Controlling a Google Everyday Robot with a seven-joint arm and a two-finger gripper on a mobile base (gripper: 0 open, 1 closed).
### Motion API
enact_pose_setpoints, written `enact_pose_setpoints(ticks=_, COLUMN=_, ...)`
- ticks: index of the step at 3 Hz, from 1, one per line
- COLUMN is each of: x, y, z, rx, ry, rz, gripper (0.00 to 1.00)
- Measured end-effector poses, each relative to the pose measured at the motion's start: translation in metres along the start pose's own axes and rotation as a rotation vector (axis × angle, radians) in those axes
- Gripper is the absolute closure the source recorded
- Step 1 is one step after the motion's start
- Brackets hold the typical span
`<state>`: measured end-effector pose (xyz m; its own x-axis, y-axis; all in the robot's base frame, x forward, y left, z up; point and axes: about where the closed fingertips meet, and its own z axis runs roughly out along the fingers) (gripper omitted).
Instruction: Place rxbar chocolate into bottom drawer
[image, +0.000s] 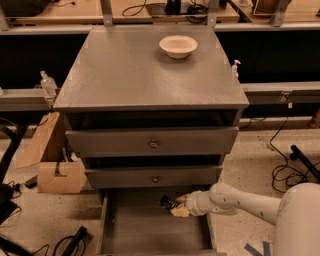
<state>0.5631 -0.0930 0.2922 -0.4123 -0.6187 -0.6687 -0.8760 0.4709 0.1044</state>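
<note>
Reaching in from the right, the robot's white arm (235, 200) holds its pincer (171, 204) low over the rear right part of the open bottom drawer (142, 227), just below the two shut drawer fronts (153, 144). A small dark shape at the tip looks like the chocolate bar (164, 201), above the drawer floor; whether the pincer is gripping it or has parted cannot be told. A white bowl (178, 46) sits on the counter (145, 75).

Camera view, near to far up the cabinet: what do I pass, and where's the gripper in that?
Open bottom drawer → gripper, over that drawer's far right part → lower knobbed drawer front → upper knobbed drawer front → cabinet top → white bowl.
</note>
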Motion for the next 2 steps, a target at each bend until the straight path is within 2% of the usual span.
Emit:
enact_pose_setpoints(ticks=1, x=-0.0002, y=0.0021, z=0.0023, rx=-0.005, ry=0.000, rz=0.000, gripper=0.09)
enact_pose_setpoints(ticks=2, x=-0.0003, y=0.0031, z=0.0033, rx=-0.007, ry=0.000, rz=0.000, gripper=0.00)
